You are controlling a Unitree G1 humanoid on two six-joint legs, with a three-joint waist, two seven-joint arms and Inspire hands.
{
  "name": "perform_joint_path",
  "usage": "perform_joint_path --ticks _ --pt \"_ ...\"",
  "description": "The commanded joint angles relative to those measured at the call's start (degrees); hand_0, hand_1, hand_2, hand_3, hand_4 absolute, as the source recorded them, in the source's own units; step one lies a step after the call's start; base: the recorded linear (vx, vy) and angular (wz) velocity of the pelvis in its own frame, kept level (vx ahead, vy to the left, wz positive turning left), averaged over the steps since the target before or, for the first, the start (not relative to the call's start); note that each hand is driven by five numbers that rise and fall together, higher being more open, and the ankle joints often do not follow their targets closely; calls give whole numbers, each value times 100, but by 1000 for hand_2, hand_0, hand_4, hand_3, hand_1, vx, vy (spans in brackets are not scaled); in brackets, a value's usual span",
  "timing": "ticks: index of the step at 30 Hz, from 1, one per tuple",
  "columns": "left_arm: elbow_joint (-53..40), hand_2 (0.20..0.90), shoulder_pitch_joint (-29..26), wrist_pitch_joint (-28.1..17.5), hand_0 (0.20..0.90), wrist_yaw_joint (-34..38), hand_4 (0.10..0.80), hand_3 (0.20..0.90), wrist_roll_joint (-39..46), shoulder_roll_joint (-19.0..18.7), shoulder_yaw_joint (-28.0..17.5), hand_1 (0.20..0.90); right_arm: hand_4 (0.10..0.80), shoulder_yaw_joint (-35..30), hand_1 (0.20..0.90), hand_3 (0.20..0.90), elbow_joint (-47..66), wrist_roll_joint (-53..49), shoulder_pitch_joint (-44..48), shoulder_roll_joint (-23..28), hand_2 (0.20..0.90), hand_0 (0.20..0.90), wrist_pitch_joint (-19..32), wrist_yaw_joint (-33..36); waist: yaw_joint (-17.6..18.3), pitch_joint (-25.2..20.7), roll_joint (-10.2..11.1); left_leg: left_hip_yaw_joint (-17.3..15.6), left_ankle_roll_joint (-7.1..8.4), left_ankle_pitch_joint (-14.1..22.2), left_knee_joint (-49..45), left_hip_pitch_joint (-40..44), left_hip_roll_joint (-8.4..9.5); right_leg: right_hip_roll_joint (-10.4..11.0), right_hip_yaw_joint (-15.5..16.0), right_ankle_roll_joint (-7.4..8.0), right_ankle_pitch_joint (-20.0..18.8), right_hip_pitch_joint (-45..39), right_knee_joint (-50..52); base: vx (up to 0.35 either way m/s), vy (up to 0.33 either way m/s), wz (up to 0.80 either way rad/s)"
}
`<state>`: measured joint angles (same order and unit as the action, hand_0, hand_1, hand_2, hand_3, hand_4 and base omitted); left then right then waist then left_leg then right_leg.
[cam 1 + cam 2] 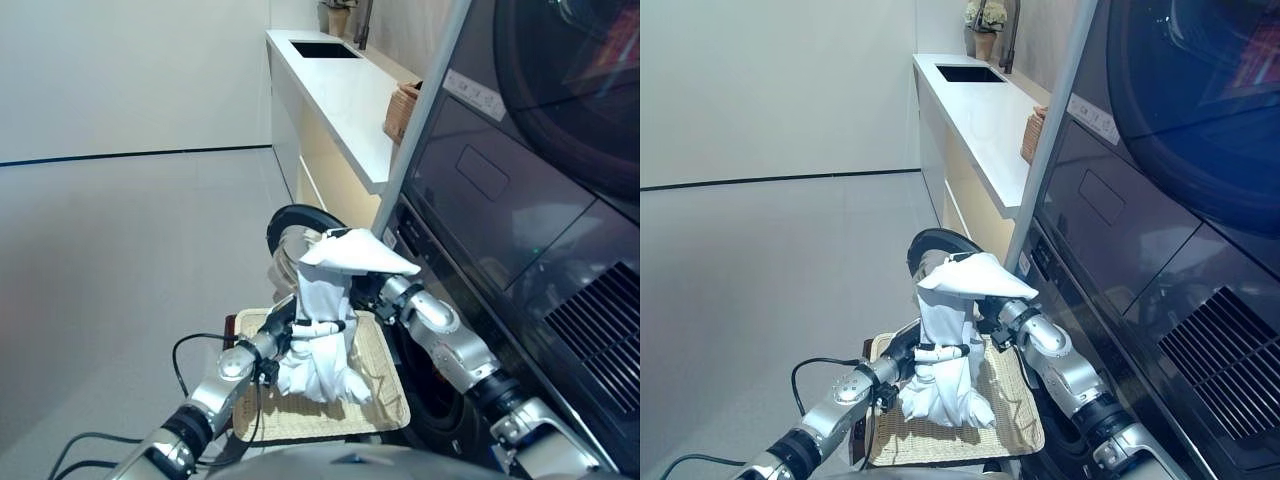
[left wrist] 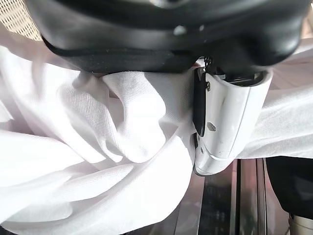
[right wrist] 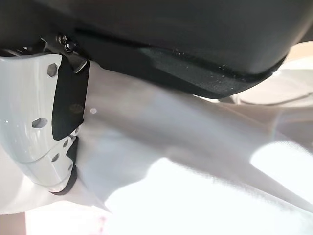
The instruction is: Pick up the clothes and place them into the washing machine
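Observation:
A bunched white cloth (image 1: 325,300) hangs upright between my two hands, its top flaring out to the right. My left hand (image 1: 283,336) is curled round its middle from the left, with dark fingers banding the fabric. My right hand (image 1: 368,292) grips it from behind on the right. In each wrist view the white-covered thumb (image 2: 230,117) (image 3: 34,127) presses into the cloth (image 2: 122,127) (image 3: 186,161). Below the cloth lies a woven basket (image 1: 385,395). The washing machine's round dark door (image 1: 298,222) stands open just behind the cloth, and the dark machine front (image 1: 440,400) is on the right.
A tall dark appliance stack (image 1: 500,200) fills the right side. A white counter (image 1: 340,95) with a sink runs to the back and bears a wicker basket (image 1: 402,110) and a potted plant (image 1: 983,30). Grey floor (image 1: 120,260) spreads out to the left.

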<state>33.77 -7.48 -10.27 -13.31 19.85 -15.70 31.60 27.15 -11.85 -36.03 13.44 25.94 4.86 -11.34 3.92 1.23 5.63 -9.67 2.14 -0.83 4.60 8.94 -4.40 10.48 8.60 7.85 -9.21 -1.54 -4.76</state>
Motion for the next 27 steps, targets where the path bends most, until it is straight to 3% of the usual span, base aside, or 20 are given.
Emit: perform_joint_path --ticks 1,13,19,27 --pt "308 200 -658 -538 200 50 300 200 -207 94 -283 200 300 -727 200 200 784 -451 652 17 200 200 757 -6 -19 -193 -13 353 319 -44 40 -214 -266 546 105 532 229 -322 159 0 0 0" --pt "207 200 -339 -772 200 576 300 200 -977 -747 -1533 200 300 -1762 200 200 982 -152 -293 100 200 200 905 14 -13 -181 -87 343 317 -43 40 -209 -239 574 98 545 228 -321 164 0 0 0" --pt "311 200 -384 -832 200 1237 300 200 -1413 -876 -2156 200 300 -1716 200 200 1033 154 -691 119 200 200 888 -205 -16 -158 -76 349 328 -50 40 -222 -236 561 120 542 242 -328 162 0 0 0" --pt "130 200 -538 -904 200 1857 300 200 -1584 -866 -2545 200 300 -1365 200 200 732 473 -951 165 200 200 779 -471 -3 -126 -51 359 353 -61 40 -225 -257 560 134 541 254 -341 152 0 0 0"
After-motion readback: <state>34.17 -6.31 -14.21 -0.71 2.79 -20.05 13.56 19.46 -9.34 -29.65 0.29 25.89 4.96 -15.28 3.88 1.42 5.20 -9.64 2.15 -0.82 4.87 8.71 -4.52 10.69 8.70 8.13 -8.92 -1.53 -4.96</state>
